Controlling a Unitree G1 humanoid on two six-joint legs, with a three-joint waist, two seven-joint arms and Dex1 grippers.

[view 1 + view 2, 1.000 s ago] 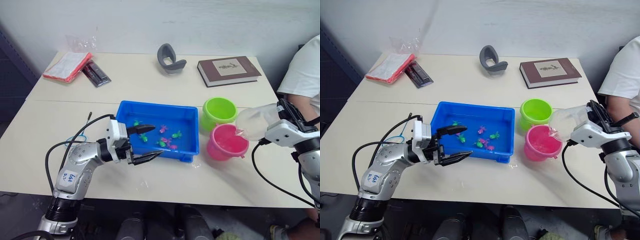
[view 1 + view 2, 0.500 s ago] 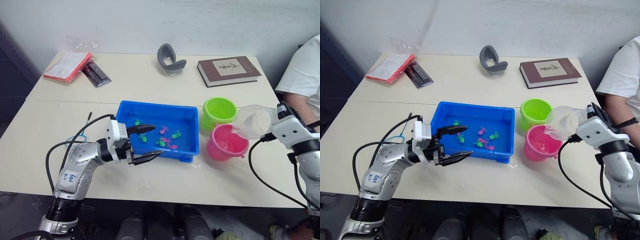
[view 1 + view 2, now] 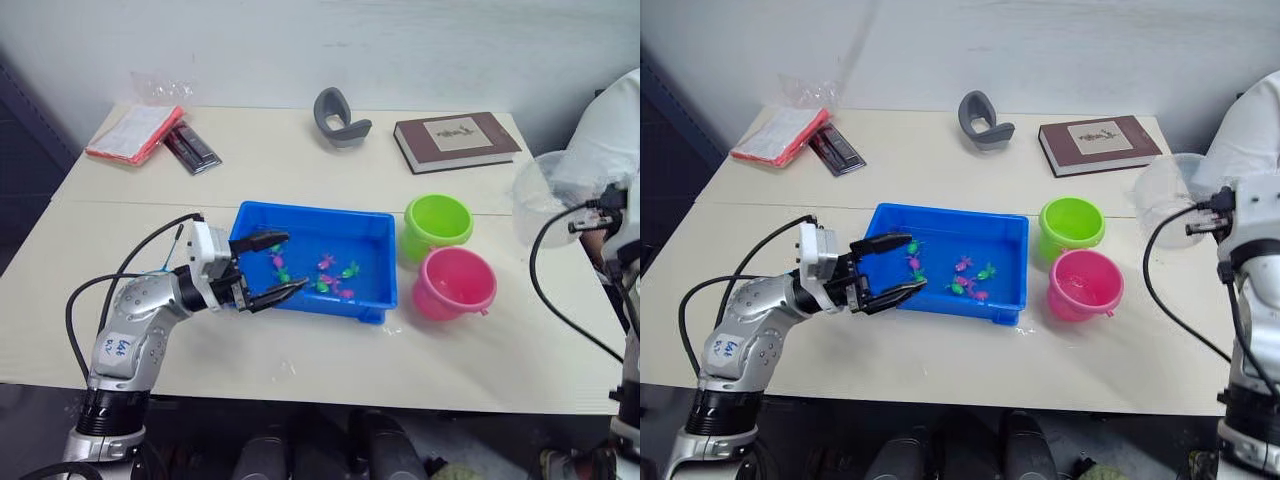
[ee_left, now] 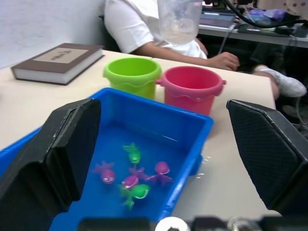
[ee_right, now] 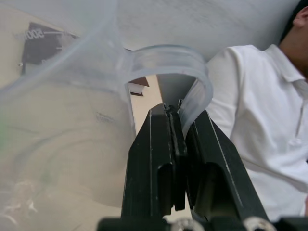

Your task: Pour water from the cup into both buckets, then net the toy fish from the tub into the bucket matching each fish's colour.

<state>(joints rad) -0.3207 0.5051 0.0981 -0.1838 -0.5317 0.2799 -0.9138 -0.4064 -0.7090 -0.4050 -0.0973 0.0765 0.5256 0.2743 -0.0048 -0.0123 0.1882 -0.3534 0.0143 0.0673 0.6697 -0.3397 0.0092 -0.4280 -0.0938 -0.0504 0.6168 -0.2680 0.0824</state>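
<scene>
At nine o'clock on the table, my left gripper point(image 3: 268, 268) hangs wide open and empty over the near left corner of the tub point(image 3: 372, 229), which sits at table centre with pink and green fish point(image 3: 331, 280) scattered in its water. At about three o'clock of the tub, just beside it, stand the two buckets, the green bucket point(image 3: 439, 223) touching or nearly touching the pink bucket point(image 3: 456, 284) nearer me. At far three o'clock my right gripper point(image 5: 179, 126) is clamped shut on the handle of the cup point(image 3: 537, 201), held upright in the air, well apart from both buckets; next to it sits a person in a white shirt point(image 5: 255, 115). I judge the pouring step to be closing out, though I cannot tell how much water either bucket holds. Next I would need to park the cup and find the net before fishing.
</scene>
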